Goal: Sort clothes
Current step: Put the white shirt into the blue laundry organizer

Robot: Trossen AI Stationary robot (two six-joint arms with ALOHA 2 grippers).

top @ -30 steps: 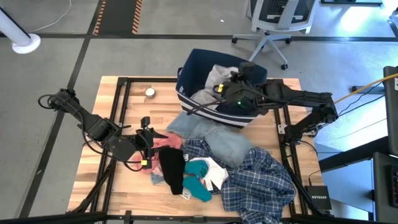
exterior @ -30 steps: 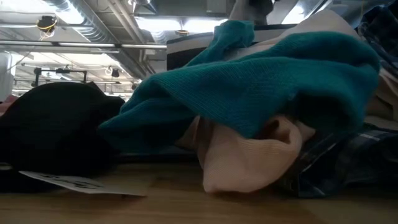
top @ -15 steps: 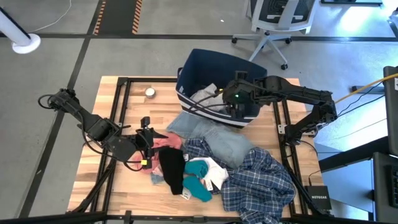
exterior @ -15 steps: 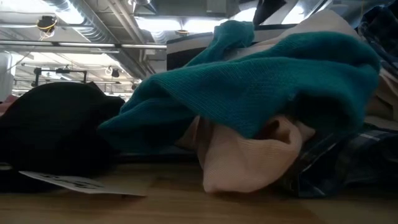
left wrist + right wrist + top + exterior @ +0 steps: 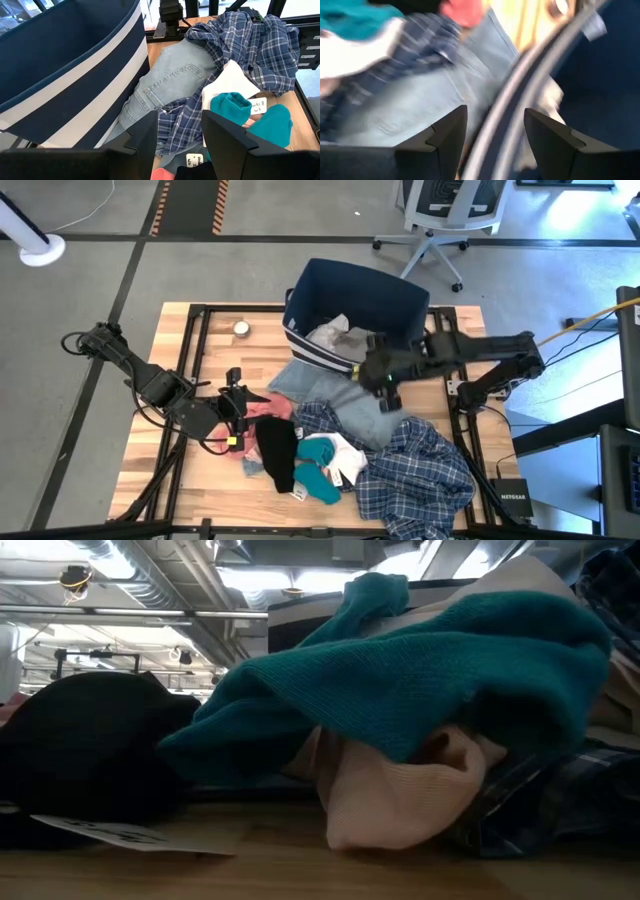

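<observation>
Right claw [image 5: 386,392] off bin [image 5: 340,285], empty

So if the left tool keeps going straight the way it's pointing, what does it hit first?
Most likely the jeans, which lie ahead of the left tool, with the plaid shirt off that line. Depth is hard to judge. The striped bin sits off to the side.
</observation>
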